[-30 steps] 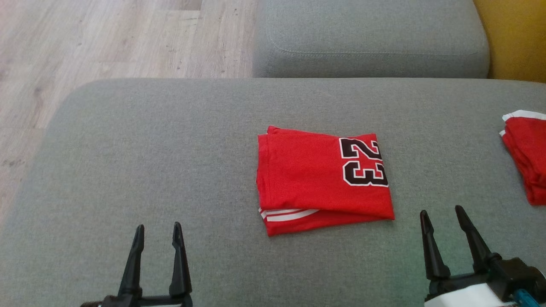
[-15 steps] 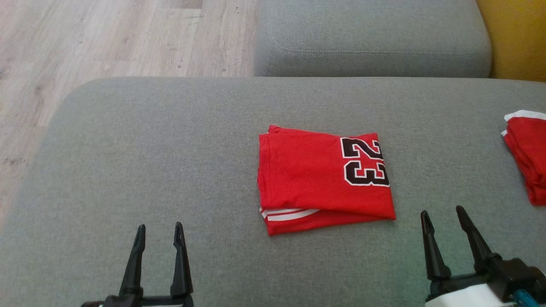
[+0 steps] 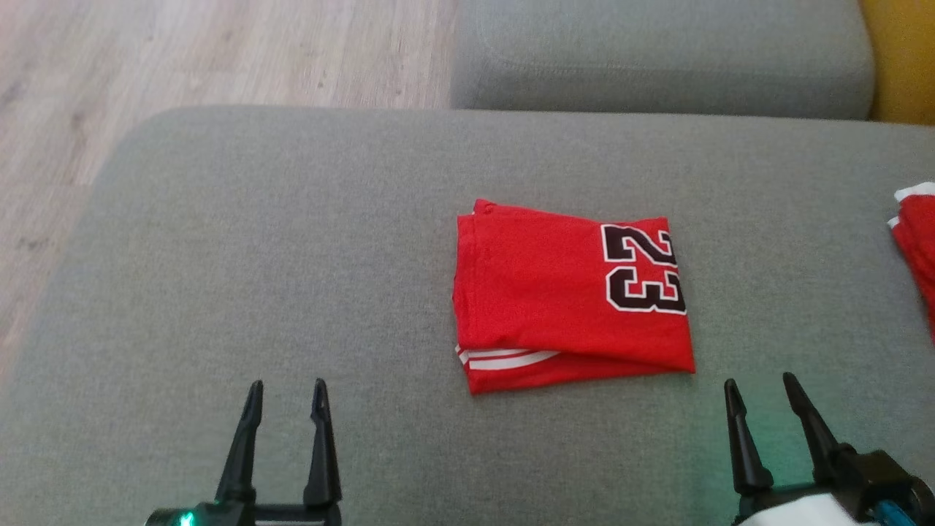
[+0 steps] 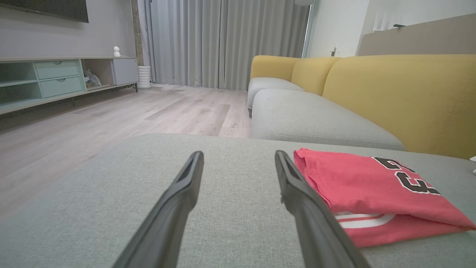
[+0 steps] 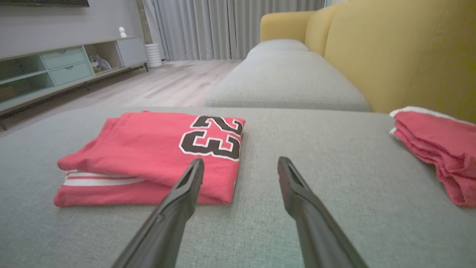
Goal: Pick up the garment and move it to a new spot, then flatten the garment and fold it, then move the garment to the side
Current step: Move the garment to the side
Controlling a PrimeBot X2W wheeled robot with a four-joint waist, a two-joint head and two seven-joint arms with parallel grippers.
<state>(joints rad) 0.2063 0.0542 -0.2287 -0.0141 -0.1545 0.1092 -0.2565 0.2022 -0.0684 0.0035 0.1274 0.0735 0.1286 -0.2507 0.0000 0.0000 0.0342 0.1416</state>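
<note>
The second red garment (image 3: pixel 922 248) runs off the head view's right edge.

This is a home living room. A sofa (image 4: pixel 390 93) with yellow backs and grey seat cushions runs toward full-length grey curtains (image 4: pixel 223 41) at its far end. A pale wood-plank floor (image 4: pixel 111 123) lies in front of the sofa. Across the floor from the sofa stands a low cabinet (image 4: pixel 125 70) with mint drawers (image 4: pixel 59 70) and open shelves. It has a small white figure (image 4: pixel 116 51) on top and a dark screen (image 4: pixel 48 9) on the wall above. A folded red garment (image 3: pixel 570 292) lies on the sofa seat, like household laundry.
</note>
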